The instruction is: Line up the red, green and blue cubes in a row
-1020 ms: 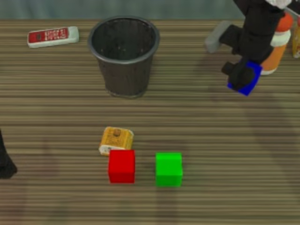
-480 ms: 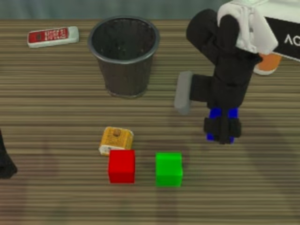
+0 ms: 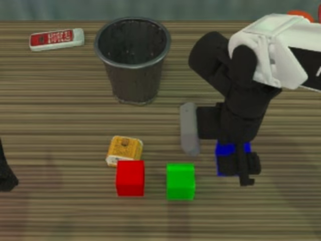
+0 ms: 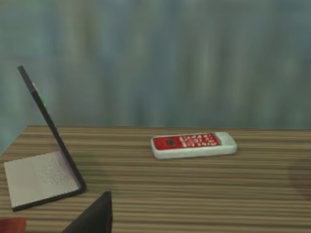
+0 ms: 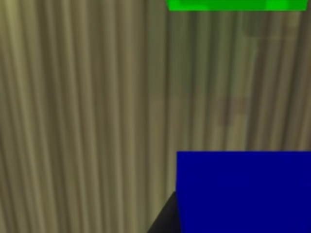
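Observation:
The red cube (image 3: 130, 177) and the green cube (image 3: 180, 181) rest side by side on the table near its front, a small gap between them. My right gripper (image 3: 235, 164) is shut on the blue cube (image 3: 225, 151), held just right of the green cube and slightly farther back. In the right wrist view the blue cube (image 5: 243, 191) fills the near corner, and the green cube (image 5: 238, 5) shows as a strip at the edge. My left arm (image 3: 5, 173) is parked at the table's left edge.
A dark mesh bin (image 3: 133, 30) stands at the back centre. A white and red handset (image 3: 56, 38) lies at the back left. A yellow-orange labelled box (image 3: 124, 150) touches the red cube's back left corner. The left wrist view shows an open laptop (image 4: 43, 179).
My right arm has carried the blue cube from the back right, forward and leftward, down beside the green cube. The red cube, green cube and left arm have not moved.

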